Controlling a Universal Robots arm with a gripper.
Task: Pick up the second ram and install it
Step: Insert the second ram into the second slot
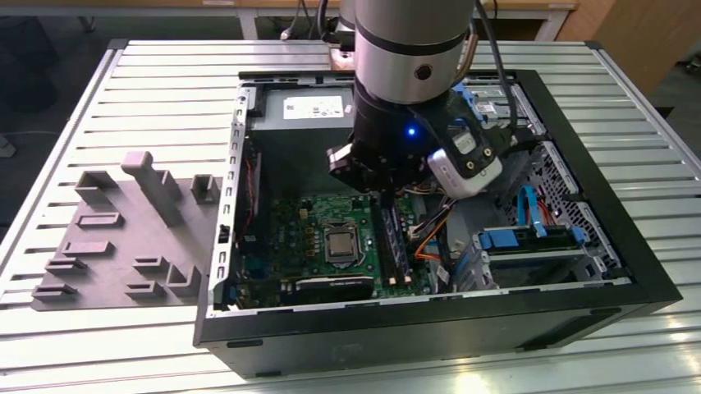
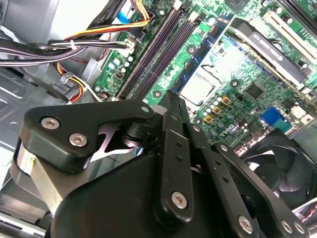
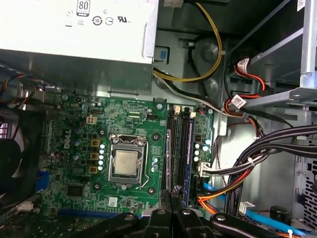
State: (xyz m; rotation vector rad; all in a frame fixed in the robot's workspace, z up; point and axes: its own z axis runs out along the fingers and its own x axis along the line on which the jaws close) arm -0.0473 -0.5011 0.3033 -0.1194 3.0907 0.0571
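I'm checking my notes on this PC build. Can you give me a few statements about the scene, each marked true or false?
1. The computer case lies open on a slatted metal table. True.
2. The grey tray sits inside the case. False: it lies on the table beside the case.
3. The pincer is over the motherboard, near the memory slots. True.
4. A cooler covers the processor. False: its metal top is bare.

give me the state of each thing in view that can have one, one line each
gripper: inside the open case, low over the memory slots; it is shut
computer case: side panel off, lying flat on the table
processor socket: chip seated, no cooler on it
memory slots: long and black, beside the processor socket
grey holder tray: on the table, no stick in it
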